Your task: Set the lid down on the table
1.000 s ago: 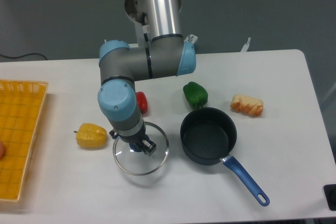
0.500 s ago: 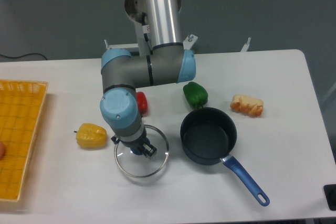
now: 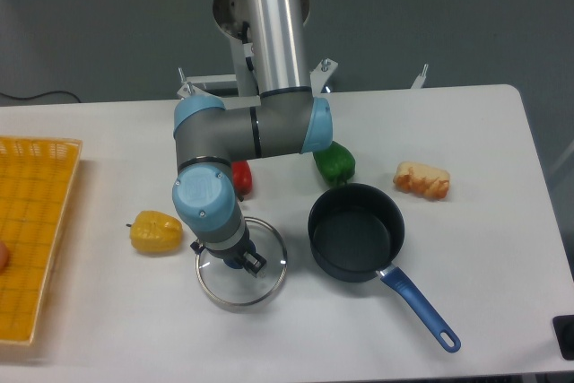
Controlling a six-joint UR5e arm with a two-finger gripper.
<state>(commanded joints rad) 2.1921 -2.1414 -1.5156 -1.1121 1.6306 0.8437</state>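
The lid (image 3: 263, 282) is a round clear glass disc with a thin silver rim. It sits low over the white table (image 3: 108, 329), left of the saucepan; I cannot tell whether it rests on the surface. My gripper (image 3: 240, 260) points straight down over the lid's centre, and its fingers hide the dark blue knob. The jaws look closed around the knob. The wrist hides the lid's upper left part.
A dark saucepan (image 3: 356, 230) with a blue handle (image 3: 421, 309) stands right of the lid. A yellow pepper (image 3: 156, 231) lies left, a red pepper (image 3: 242, 174) and green pepper (image 3: 336, 161) behind. A bread piece (image 3: 422, 180) lies right. A yellow basket (image 3: 31, 235) stands at the left edge.
The gripper and the lid have sunk a little lower and shifted slightly toward the front edge of the table. The forearm has dropped with them.
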